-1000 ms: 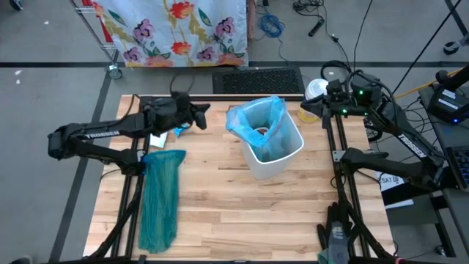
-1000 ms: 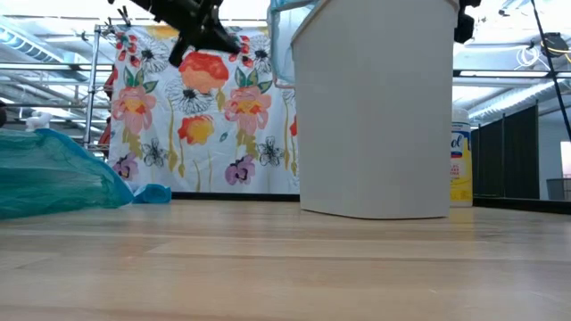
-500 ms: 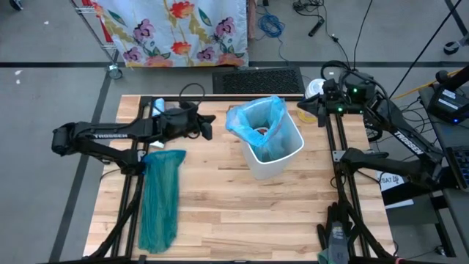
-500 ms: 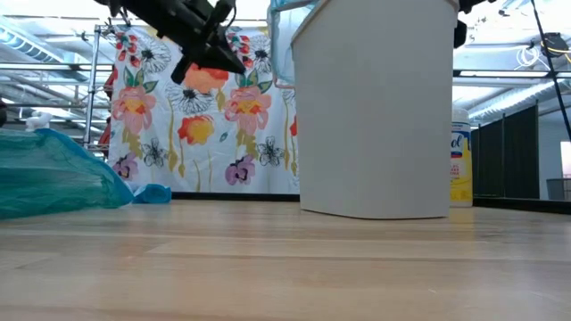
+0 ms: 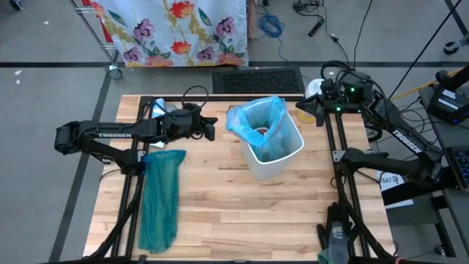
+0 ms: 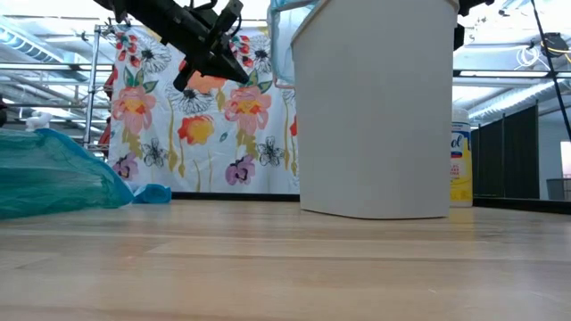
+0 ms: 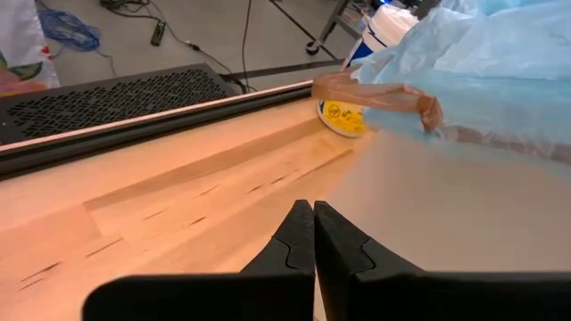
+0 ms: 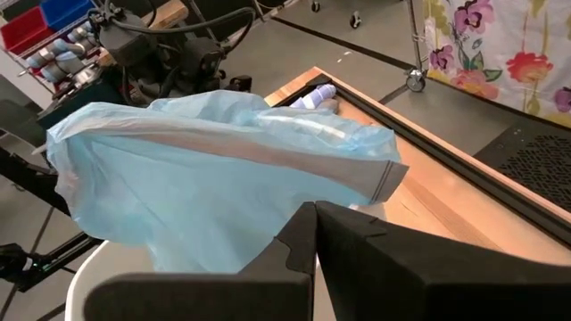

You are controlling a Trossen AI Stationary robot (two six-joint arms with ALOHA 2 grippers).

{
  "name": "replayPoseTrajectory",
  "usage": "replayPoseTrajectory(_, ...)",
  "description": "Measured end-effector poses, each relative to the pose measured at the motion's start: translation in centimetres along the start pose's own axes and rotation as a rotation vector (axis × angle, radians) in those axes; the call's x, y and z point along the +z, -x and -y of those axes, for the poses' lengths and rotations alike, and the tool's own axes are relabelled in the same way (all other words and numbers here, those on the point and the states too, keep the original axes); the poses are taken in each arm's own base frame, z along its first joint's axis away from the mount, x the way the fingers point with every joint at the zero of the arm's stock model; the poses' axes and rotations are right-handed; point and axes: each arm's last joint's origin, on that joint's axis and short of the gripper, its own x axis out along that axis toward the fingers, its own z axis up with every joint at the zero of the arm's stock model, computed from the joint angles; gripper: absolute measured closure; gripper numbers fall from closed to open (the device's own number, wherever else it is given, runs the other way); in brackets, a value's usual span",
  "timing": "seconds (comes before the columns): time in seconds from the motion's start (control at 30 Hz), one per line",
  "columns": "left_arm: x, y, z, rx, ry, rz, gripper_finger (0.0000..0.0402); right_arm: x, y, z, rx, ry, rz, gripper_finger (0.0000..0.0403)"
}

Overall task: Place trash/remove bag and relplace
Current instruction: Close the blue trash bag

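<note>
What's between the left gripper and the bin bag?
Nothing: bare table separates left gripper and pale blue bag in the high view.

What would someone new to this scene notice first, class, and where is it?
Probably the small white plastic bin near the middle of the wooden table, lined with a crinkly pale blue plastic bag. Next, the darker teal-green bag lying stretched out along the table's left side. The left gripper, shut, hovers just left of the bin.
</note>
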Motion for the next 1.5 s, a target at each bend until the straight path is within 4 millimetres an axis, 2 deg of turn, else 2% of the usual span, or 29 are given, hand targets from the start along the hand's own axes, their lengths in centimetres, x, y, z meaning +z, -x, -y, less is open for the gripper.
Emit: replayPoseTrajectory(1.5, 0.3, 0.01, 0.36, -0.057, 0.004, 0.014, 0.0401, 0.03, -0.09, 0.04, 0.0, -0.032, -0.001, 0.0403)
